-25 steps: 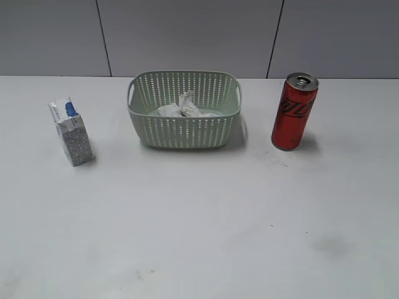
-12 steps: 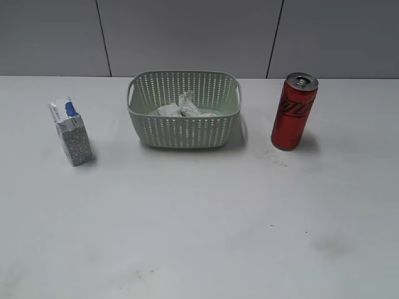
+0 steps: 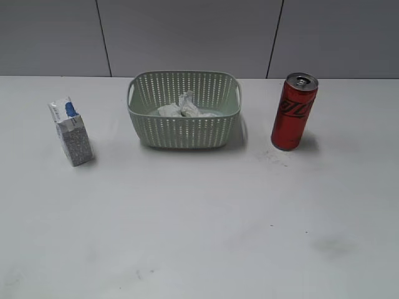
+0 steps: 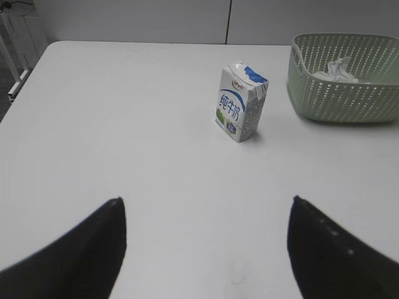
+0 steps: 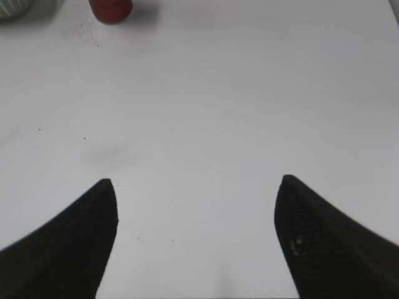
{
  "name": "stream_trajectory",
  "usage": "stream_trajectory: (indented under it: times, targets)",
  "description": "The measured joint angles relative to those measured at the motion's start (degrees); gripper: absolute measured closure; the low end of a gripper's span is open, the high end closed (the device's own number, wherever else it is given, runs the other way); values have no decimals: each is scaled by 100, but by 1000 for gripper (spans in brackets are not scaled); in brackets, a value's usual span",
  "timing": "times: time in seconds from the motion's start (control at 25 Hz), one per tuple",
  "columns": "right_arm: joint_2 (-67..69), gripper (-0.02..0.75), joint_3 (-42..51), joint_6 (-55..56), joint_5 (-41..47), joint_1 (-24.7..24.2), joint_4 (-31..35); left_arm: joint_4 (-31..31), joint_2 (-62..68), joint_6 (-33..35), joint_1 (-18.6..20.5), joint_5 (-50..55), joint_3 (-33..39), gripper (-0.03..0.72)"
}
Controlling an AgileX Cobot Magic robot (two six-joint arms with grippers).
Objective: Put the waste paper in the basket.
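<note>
Left wrist view: left gripper (image 4: 206,249) empty, fingers spread wide, only bare table (image 4: 124,124) between them. Right wrist view: right gripper (image 5: 196,233) same, jaws apart, nothing held, hanging over bare tabletop. Neither arm shows in exterior view, so both sit back from the work area.

Risks (judgement):
- Little left to go wrong w/ the paper itself; task looks done or nearly so. Main risk = needless extra reach. Left arm going fwd would meet milk carton (image 4: 242,103) first, which stands upright betw. gripper and basket (image 4: 349,93); a clip would topple it.
- Right arm going fwd passes red can (image 5: 110,9), tall + narrow, tips easily.
- Basket is light plastic; a nudge on the rim could slide it or spill the wads.
- Can't count wads from here: near wall hides the basket floor, so a missed piece can't be ruled out. None seen loose on table in any view.

Position: waste paper (image 3: 184,107) lies inside basket, far centre of table, poking just above near rim. Well apart from both grippers; ahead-right of left gripper, past carton. From right gripper, basket only a sliver at top-left corner of view, beyond can.
</note>
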Motion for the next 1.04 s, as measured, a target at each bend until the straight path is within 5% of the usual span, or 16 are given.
stream_trajectory:
  times: [0.24,1.04]
  targets:
    - [-935,145,0,0,6,0,0,0,0,0,0,0,0,96]
    - [-970,146,14,0,11,0,4,-86,0,0,11,-4,0,115]
